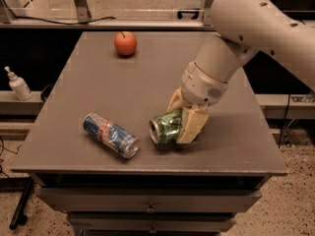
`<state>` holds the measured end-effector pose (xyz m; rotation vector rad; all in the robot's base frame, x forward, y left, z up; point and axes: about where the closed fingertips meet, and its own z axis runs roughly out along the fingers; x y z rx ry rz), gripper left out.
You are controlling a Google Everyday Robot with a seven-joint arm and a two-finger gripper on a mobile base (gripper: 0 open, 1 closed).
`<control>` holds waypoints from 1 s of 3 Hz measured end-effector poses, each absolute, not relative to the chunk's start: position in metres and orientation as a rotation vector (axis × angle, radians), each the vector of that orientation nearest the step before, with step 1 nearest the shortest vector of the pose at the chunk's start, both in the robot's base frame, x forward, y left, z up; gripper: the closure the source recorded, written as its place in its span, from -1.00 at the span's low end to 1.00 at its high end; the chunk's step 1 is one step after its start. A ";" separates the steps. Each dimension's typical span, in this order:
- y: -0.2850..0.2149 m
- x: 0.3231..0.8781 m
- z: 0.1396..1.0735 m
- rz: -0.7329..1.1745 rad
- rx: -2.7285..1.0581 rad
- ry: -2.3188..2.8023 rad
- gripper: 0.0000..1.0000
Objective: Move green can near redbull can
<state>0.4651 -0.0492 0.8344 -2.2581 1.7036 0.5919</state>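
The green can (165, 127) lies on its side near the table's front edge, its silver end facing left. My gripper (183, 118) comes down from the upper right and is shut on the green can, its cream fingers (192, 126) on either side of the can's body. The redbull can (110, 134), blue and silver with a red mark, lies on its side to the left of the green can, a short gap between them.
A red apple (125, 43) sits at the table's back. The grey table (118, 90) has drawers below its front edge. A white pump bottle (18, 84) stands on a ledge off the table's left side.
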 end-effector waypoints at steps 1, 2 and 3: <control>-0.037 0.453 0.843 0.665 -2.214 1.644 1.00; -0.030 0.445 0.847 0.682 -2.187 1.596 1.00; -0.031 0.447 0.843 0.637 -2.173 1.597 1.00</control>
